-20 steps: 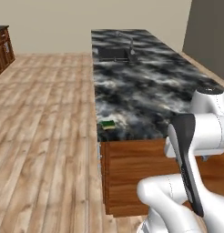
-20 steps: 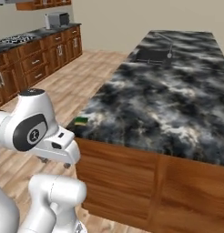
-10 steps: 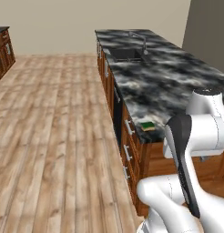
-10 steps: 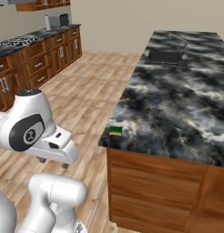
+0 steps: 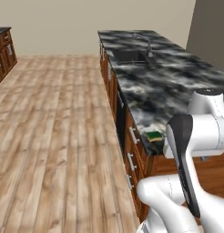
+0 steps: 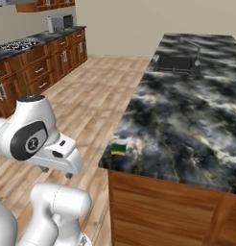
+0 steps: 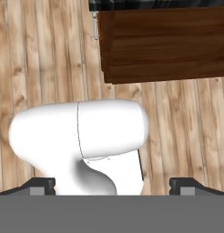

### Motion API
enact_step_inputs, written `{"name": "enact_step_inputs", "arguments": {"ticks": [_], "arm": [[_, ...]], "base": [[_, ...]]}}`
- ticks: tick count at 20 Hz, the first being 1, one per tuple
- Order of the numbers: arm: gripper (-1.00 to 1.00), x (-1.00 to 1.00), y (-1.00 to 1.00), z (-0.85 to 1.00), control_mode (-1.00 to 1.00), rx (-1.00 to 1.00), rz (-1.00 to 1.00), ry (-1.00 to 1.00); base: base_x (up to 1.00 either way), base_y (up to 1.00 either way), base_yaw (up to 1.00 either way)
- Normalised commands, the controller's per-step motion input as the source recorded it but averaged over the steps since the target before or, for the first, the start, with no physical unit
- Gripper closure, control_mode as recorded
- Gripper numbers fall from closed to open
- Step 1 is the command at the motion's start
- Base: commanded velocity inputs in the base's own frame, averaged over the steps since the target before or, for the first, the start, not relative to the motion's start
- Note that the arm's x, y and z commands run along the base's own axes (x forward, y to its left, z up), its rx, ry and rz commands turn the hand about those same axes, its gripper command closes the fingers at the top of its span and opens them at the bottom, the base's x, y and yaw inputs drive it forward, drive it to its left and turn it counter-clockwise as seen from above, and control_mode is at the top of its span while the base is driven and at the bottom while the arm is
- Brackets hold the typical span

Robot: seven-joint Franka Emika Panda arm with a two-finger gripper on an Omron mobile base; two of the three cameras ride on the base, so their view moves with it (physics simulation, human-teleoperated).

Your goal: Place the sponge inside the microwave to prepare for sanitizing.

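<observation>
Sponge (image 6: 118, 149): untouched at the island counter (image 6: 187, 120) corner; you've grabbed nothing.
Jaws: spread wide, empty.
Microwave (image 6: 60, 22): far off; everything remains.

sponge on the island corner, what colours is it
Yellow body with a dark green top, clearest in the right base view: sponge.

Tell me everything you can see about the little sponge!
The sponge is a small rectangular block, dark green on top with a yellow body underneath. It lies flat on the dark marbled countertop, right at the near corner by the edge, above the brown wooden cabinets. Nothing else touches it; it rests alone. From the left base view it sits just beyond the robot's white arm, at the counter's corner.
</observation>
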Motion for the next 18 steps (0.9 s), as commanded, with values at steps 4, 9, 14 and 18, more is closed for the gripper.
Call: {"name": "enact_step_inputs", "arguments": {"ticks": [4,9,14,18], "arm": [[-1.00,0.00,0.00,0.00,1.00,0.00,0.00,0.00],[-1.00,0.00,0.00,0.00,1.00,0.00,0.00,0.00],[-1.00,0.11,-0.08,0.05,-1.00,0.00,0.01,-0.02],[-1.00,0.36,-0.26,0.01,-1.00,0.00,0.10,0.00]], "base": [[0.24,-0.31,0.04],[0.24,-0.30,0.03],[0.12,-0.12,0.01],[0.00,0.00,0.00]]}}
